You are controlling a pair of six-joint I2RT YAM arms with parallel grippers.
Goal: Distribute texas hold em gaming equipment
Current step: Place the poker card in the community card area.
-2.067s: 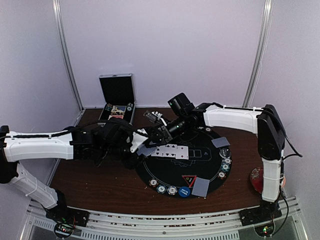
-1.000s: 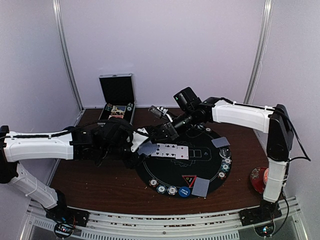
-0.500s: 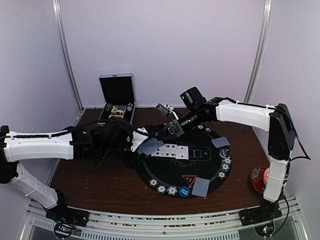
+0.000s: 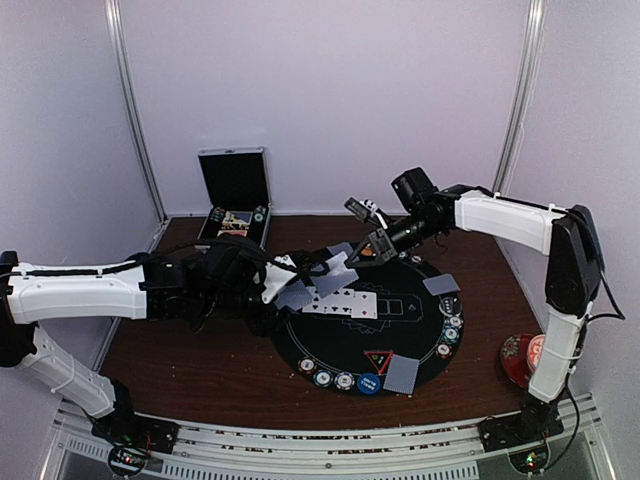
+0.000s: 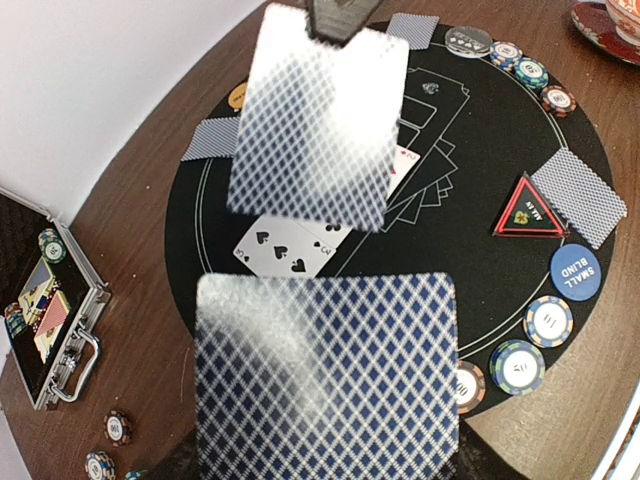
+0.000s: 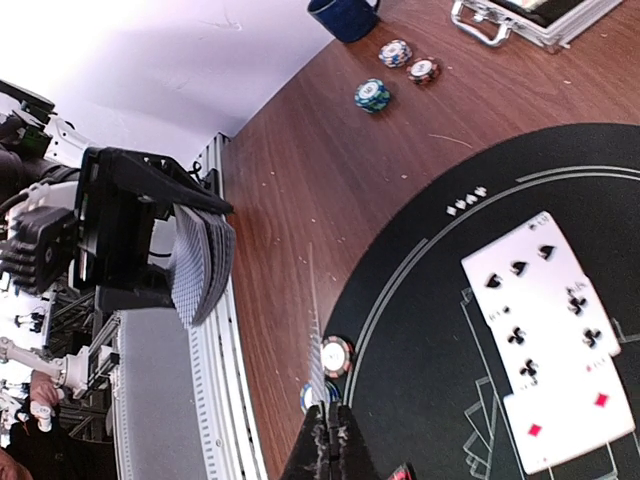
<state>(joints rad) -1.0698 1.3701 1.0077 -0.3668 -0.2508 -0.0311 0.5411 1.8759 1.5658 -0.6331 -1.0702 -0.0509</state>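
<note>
My left gripper (image 4: 285, 288) is shut on a deck of blue-diamond-backed playing cards (image 5: 327, 375) at the left edge of the round black mat (image 4: 420, 335); the deck hides its fingers in the left wrist view. My right gripper (image 6: 328, 425) is shut on a single card (image 5: 318, 120), held in the air just beyond the deck and seen edge-on (image 6: 318, 330) in its own view. Face-up cards (image 5: 290, 245) lie in a row mid-mat. Face-down cards (image 5: 578, 195), a red triangle marker (image 5: 522, 210), a blue disc (image 5: 575, 270) and chips (image 5: 515, 367) sit along the mat's rim.
An open metal case (image 4: 235, 195) stands at the back left, with loose chips (image 6: 371, 93) and a dark blue mug (image 6: 345, 15) nearby. A red cup and saucer (image 4: 515, 355) sit at the right table edge. An orange disc (image 5: 238, 96) lies at the mat's far edge.
My right gripper has pulled away from the deck to the right and back, carrying one card with it. The left arm and its deck have stayed put.
</note>
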